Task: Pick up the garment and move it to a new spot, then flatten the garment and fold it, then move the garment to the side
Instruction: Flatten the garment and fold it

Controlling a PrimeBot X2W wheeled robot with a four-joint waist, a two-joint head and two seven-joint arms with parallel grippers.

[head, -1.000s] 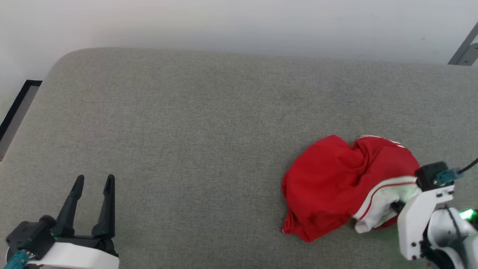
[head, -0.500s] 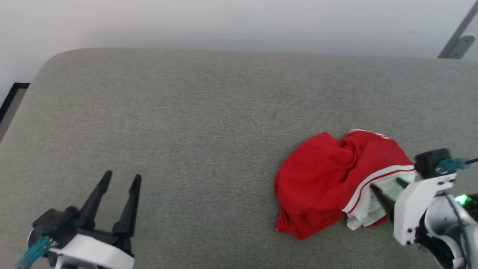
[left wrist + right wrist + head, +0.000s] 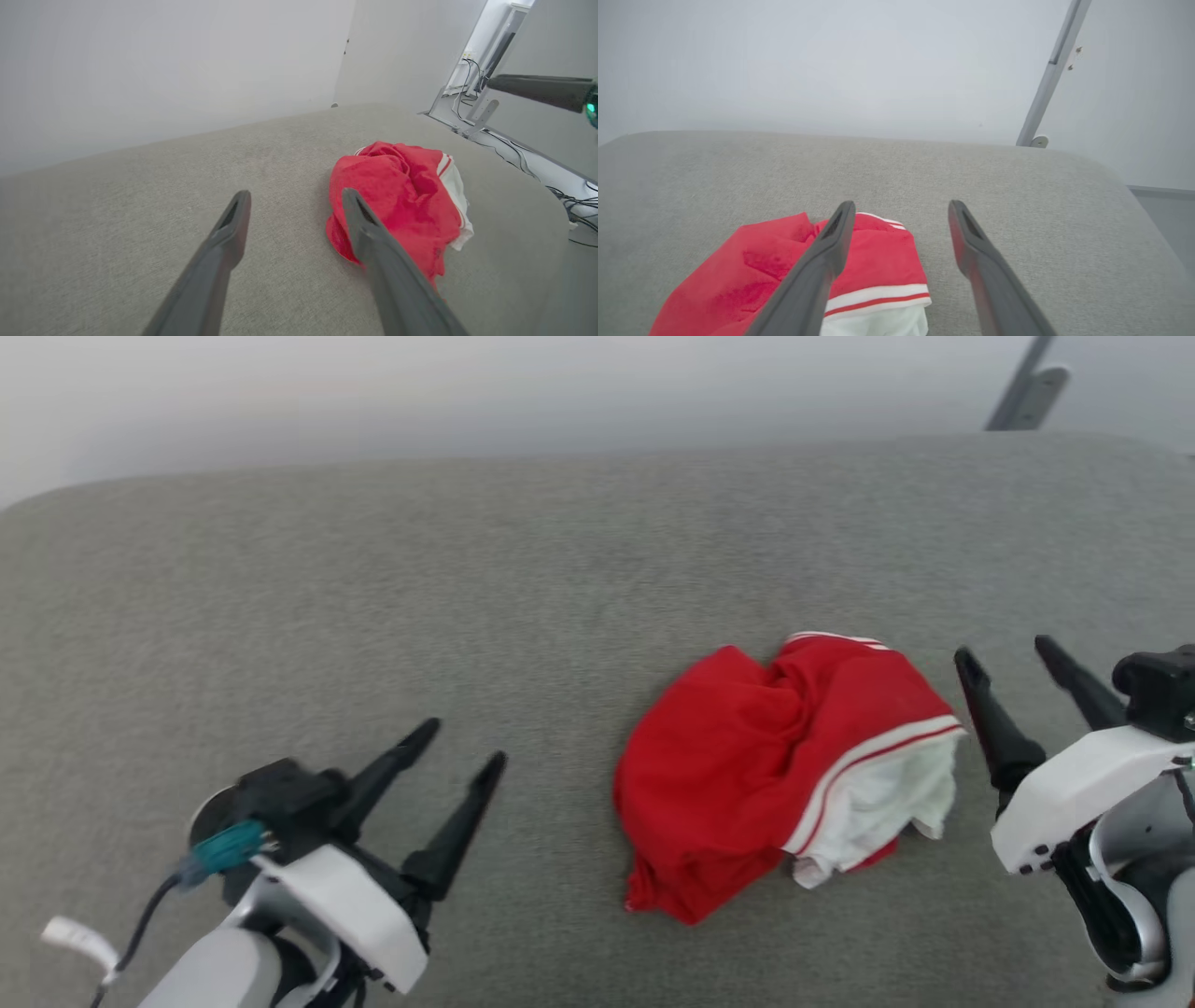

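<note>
The garment (image 3: 775,775) lies crumpled in a heap on the grey cushion (image 3: 523,579), red with a white sleeve and striped trim at its right side. It also appears in the left wrist view as a red heap (image 3: 397,200) and in the right wrist view (image 3: 784,270). My right gripper (image 3: 1004,653) is open just right of the garment, clear of the cloth, with nothing between its fingers. My left gripper (image 3: 462,742) is open at the lower left, well apart from the garment. In the right wrist view the right gripper's fingers frame the garment's right part and bare cushion beside it.
The grey cushion's far edge (image 3: 597,457) meets a pale wall. A metal bracket (image 3: 1027,387) stands at the upper right. Cables (image 3: 574,200) lie on the floor past the cushion's right end in the left wrist view. Bare cushion stretches left of the garment.
My right gripper has opened, let go of the white sleeve and drawn back to the right. The left gripper has come forward and rightward. The head camera has also shifted.
</note>
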